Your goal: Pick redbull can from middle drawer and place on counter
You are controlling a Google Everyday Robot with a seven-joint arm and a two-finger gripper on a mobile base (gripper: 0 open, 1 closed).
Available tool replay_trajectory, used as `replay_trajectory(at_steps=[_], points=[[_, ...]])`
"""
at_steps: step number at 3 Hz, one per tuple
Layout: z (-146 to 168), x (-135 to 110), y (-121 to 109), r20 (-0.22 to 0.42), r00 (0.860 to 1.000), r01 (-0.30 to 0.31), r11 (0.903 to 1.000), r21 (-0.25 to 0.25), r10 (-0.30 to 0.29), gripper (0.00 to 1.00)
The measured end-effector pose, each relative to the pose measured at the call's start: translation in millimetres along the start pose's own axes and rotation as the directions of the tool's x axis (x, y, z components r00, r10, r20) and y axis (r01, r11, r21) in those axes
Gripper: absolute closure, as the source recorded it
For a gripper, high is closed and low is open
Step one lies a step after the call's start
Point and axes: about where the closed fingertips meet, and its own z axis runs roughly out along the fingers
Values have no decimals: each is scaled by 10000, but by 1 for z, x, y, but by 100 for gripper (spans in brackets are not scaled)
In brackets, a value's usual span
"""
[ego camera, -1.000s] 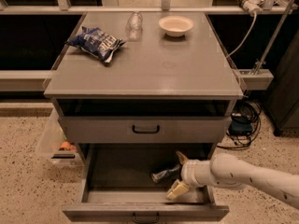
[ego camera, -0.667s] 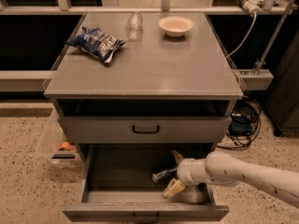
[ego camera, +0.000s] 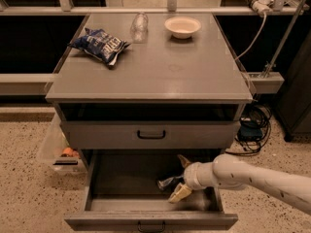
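Gripper (ego camera: 178, 178) at lower centre, spread wide and empty, flanks the slim silver redbull can (ego camera: 166, 182) in the grey metal drawer (ego camera: 121, 183): likely light, slippery, best pinched mid-body.

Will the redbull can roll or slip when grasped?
The redbull can seems to lie on its side in the middle drawer, beside the gripper, so a nudge may roll it. Its shiny metal skin probably slips and dents easily.
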Motion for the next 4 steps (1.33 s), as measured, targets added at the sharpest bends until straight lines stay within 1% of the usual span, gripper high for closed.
replay_trajectory(at_steps=[1,2,3,4], points=[[15,5,-9,165,9999,8,9998,-191,-4,0],[31,8,-9,379,9991,-169,9986,-506,188,0],[48,9,1,552,9976,-350,9936,-1077,411,0],[61,12,18,607,9956,-599,9837,-1698,711,0]])
